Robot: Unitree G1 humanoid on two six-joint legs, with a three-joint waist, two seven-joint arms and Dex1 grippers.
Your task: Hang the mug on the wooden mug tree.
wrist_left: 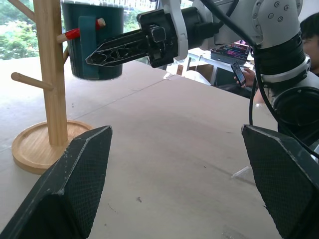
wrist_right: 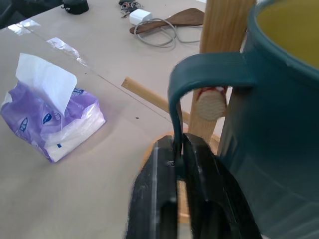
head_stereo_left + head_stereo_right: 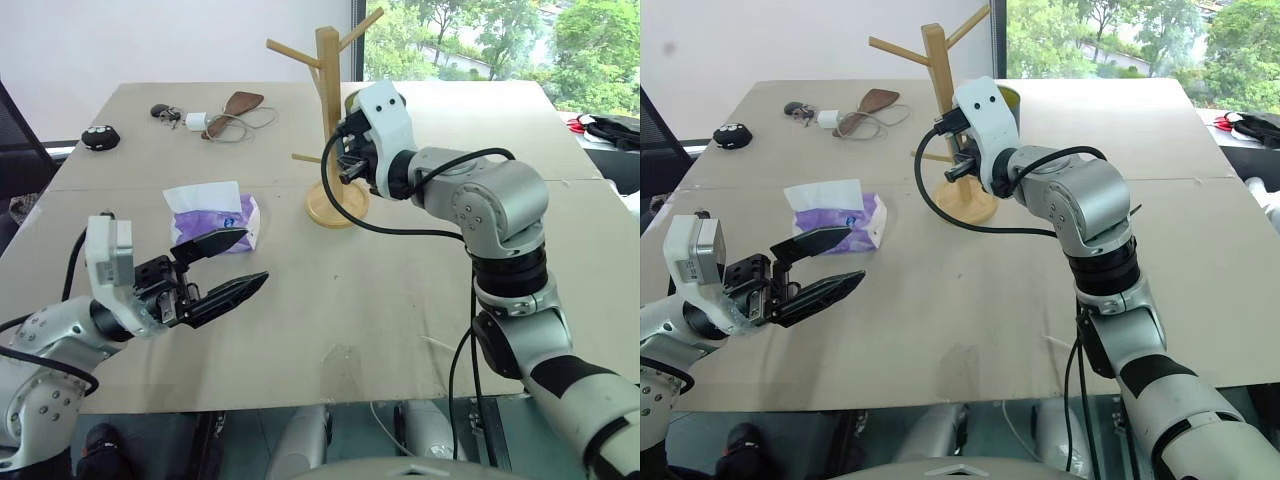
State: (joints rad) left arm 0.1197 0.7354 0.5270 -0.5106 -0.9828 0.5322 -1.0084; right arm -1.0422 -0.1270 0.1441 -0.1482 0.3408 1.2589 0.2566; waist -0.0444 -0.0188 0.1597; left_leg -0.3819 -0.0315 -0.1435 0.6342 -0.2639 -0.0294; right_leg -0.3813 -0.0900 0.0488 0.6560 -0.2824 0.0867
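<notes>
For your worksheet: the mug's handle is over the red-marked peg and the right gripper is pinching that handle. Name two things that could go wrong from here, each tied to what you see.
1. The peg's red-marked tip barely pokes through the mug's handle, so the mug might slip off when released.
2. The right gripper pinches the handle beside the wooden mug tree; pulling back before opening fully could drag the mug off or tip the tree.
</notes>
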